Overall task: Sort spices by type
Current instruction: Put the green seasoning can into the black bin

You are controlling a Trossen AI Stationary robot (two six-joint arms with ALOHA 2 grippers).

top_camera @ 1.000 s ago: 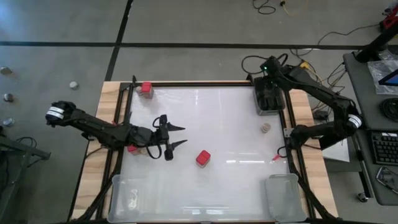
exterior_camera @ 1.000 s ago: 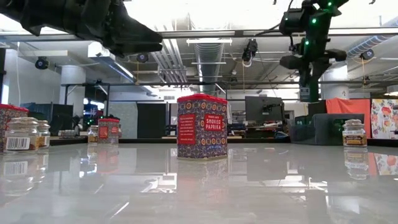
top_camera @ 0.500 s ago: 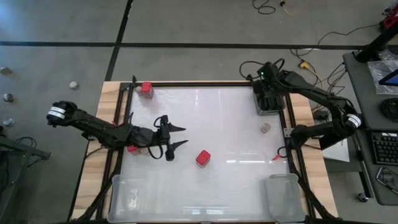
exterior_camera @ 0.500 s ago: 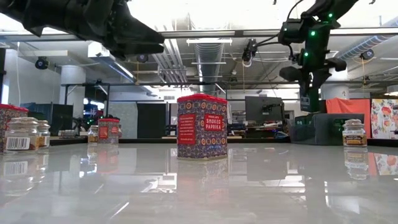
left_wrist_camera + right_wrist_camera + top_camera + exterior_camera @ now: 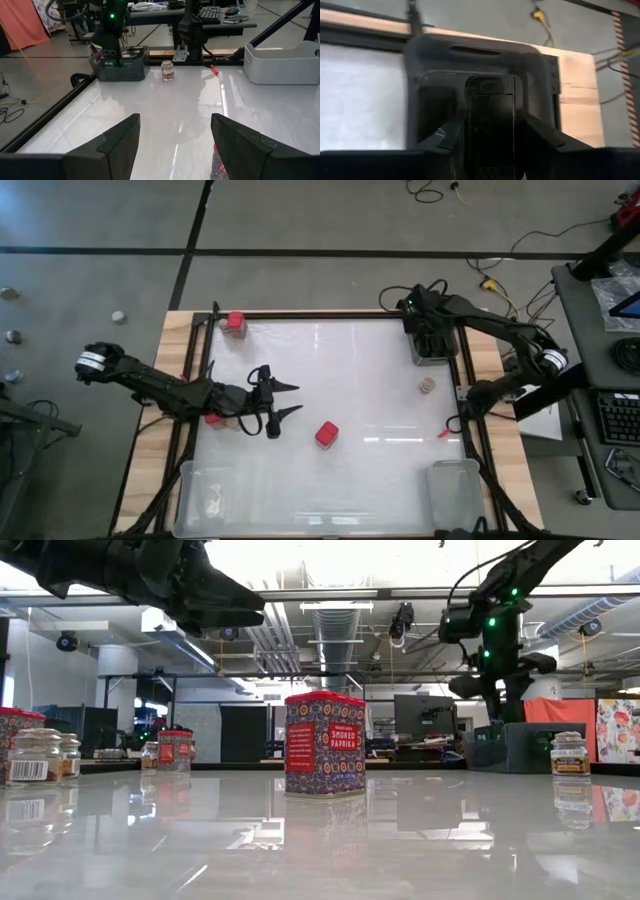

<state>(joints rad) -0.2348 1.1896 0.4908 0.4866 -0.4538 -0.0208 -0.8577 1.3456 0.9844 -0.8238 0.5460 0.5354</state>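
My right gripper point(image 5: 492, 132) is shut on a black spice jar point(image 5: 492, 107) over the dark bin point(image 5: 432, 345) at the table's far right. My left gripper point(image 5: 292, 399) hangs open above the table's left half and holds nothing. A red-topped paprika tin point(image 5: 326, 434) stands on its base just to its right. A round tan-lidded jar point(image 5: 427, 385) stands near the dark bin. Another red-topped tin point(image 5: 236, 321) sits in the far left corner. One more red-topped one point(image 5: 213, 419) shows under the left arm. My right gripper pinches the black jar's two opposite sides point(image 5: 470, 125) between its two fingers point(image 5: 447, 137). The fingers slant down from above. The jar stands upright in the hold, over the inside of the dark bin; whether its bottom touches the bin, I cannot tell.
Two clear bins stand at the near edge, one at the left point(image 5: 215, 495) and one at the right point(image 5: 458, 495). A black frame point(image 5: 330, 315) rims the white table. In the low view, clear labelled jars point(image 5: 35, 755) stand at the left.
My right gripper has come down toward the dark bin with the black jar and tipped further downward. My left gripper has kept still and open.
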